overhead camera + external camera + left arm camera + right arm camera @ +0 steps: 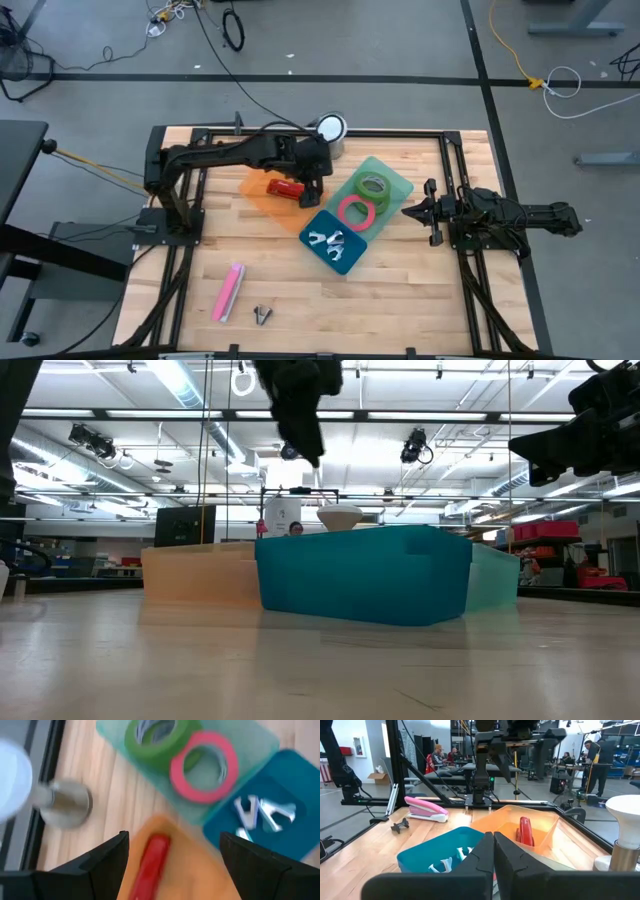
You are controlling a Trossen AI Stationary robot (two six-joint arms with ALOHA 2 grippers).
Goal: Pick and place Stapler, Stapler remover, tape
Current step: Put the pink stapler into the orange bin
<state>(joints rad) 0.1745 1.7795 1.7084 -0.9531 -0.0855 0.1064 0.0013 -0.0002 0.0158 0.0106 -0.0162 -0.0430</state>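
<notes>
The left gripper (172, 857) hangs with its dark, flat fingers (107, 860) spread wide and holding nothing, high above the red stapler (285, 188). That stapler is a smooth, glossy bar lying in the translucent orange tray (262, 192), near the centre of the high view; its long axis runs left to right there. To the right, a see-through green tray (398, 183) holds two tape rings lying flat: a green roll (374, 186) and a pink roll (355, 211), the pink one partly overlapping the green one. Below them, an opaque blue tray (345, 260) holds shiny metal staple removers (327, 240). A small lamp (331, 128) with a white round top and metal base stands above the trays.

In the lower left of the high view, a pink stapler (229, 292) lies on the pale wooden tabletop (400, 300), its long axis running steeply, lower left to upper right. A dark remover (262, 315) lies just to its right.

The right gripper (412, 211) waits at right with its fingers pressed together, empty.
</notes>
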